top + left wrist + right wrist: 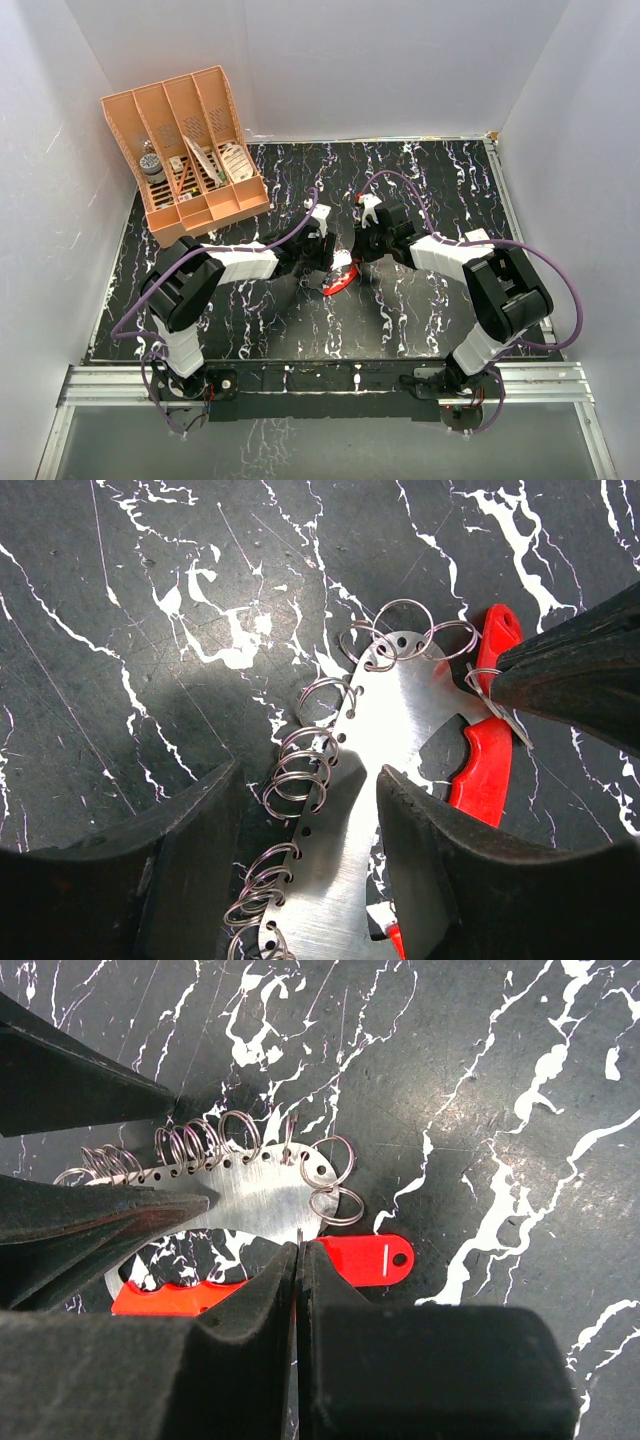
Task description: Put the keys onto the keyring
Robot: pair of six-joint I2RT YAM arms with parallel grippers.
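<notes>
Recorder: Keyring (400, 720) position to be entered.

Checker: Keyring is found flat on the black marbled table (250, 310), near its middle, between the two grippers. A flat metal plate is seen, edged on one side by a red rim (350, 1260). Small holes are punched along the other edge, and a row of split rings (300, 770) is threaded through them.

Recorder: Left gripper (310, 780) state?

Checker: Its jaws are spread. The ringed edge is straddled: one finger (150, 870) is placed beside the rings, the other is laid over the plate. Whether the plate is pressed down cannot be told.

Recorder: Right gripper (298, 1250) state?

Checker: Pressed together at the tips. A wire ring (480, 676) is pinched there, at the plate's end, just beside the red rim. In the right wrist view a thin wire is seen emerging from between the fingertips.

Recorder: Key?

Checker: None can be made out. A tiny red piece is seen in the top view only, just beyond the right wrist. It is too small for detail, and what it is, or whether it lies on the table, cannot be told.

Recorder: Other items?

Checker: A peach desk organiser (185, 150), with small items in its compartments, is noted at the far left corner, well apart from the grippers.
</notes>
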